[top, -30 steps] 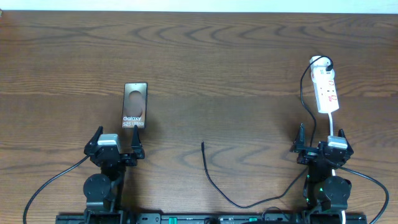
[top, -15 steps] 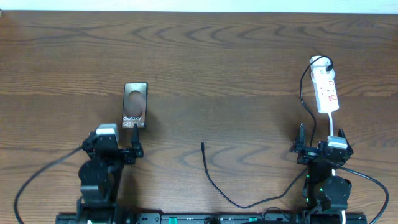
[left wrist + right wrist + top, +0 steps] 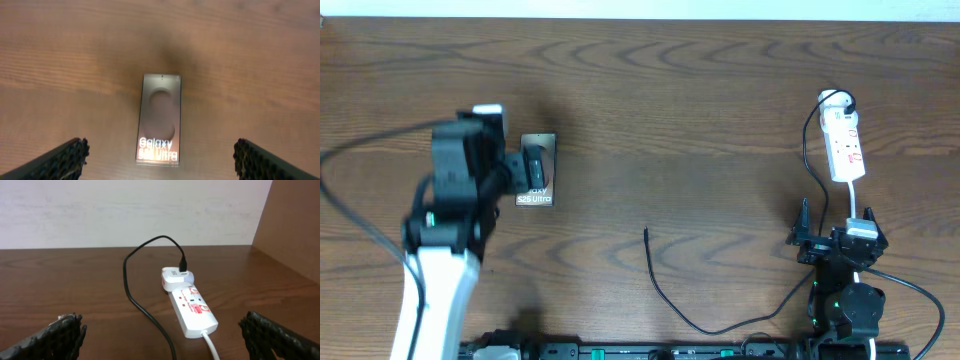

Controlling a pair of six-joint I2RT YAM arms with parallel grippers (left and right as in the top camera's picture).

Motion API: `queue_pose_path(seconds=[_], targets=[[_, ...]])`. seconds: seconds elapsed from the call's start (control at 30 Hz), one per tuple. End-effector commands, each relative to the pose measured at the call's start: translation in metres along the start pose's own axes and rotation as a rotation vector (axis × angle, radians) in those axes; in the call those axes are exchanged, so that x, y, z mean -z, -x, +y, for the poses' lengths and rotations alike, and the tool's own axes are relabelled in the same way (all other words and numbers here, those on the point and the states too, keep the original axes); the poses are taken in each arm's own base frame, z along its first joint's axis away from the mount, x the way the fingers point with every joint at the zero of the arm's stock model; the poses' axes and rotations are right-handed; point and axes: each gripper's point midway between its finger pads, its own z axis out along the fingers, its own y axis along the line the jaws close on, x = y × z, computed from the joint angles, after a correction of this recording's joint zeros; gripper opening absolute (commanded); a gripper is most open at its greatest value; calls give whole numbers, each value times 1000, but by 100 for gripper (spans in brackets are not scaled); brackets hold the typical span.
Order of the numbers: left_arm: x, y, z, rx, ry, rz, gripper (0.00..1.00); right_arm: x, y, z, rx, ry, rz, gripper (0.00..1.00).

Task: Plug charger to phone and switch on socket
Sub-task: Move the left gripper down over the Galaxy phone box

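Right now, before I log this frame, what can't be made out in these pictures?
Phone: overhead, much of its face hidden under the left gripper, itself blurred.
Phone's charging port: left wrist view, image too soft to find it.
Socket switch: on or off unreadable, too small overhead and in the right wrist view.
Charger: overhead, plug tip too small to tell its connector type.

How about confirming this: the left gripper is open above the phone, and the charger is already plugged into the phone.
The charger is not plugged in: its tip lies on the table, well apart from the phone, as the overhead view shows. The rest holds: the left gripper is open above the phone.
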Motion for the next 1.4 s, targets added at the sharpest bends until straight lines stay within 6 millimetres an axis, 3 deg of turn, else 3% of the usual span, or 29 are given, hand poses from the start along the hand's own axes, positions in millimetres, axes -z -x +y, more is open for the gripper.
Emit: queue_pose_path(seconds=[0.0,0.17,0.4,0.57,0.6,0.63,0.67,0.7,0.73,0.8,0.83,1.17,1.37], targets=[[-9,26,-2,-8,8,86,95,0,0,2,9,6,0,99],[-25,27,-8,-80,-22,236,95,0,0,2,9,6,0,99],[-39,-10,-6,-76,-20,418,95,0,0,2,9,6,0,99],[-40,-17,-9,-71,-40,453,95,0,0,2,9,6,0,99],[-39,-19,-12,-67,-57,462,72,0,0,2,9,6,0,99],[-39,-19,-12,-67,-59,461,36,0,0,2,9,6,0,99],[-39,-18,-12,-66,-59,455,21,0,0,2,9,6,0,99],[-40,-17,-12,-56,-58,451,15,0,0,2,9,6,0,99],[-40,-16,-12,-46,-55,450,17,0,0,2,9,6,0,99],[-40,-16,-12,-33,-52,450,76,0,0,2,9,6,0,99],[-40,-16,-12,-34,-52,450,98,0,0,2,9,6,0,99],[-45,-16,-14,-42,-62,448,98,0,0,2,9,6,0,99],[-71,-35,-11,-61,-55,543,98,0,0,2,9,6,0,99]])
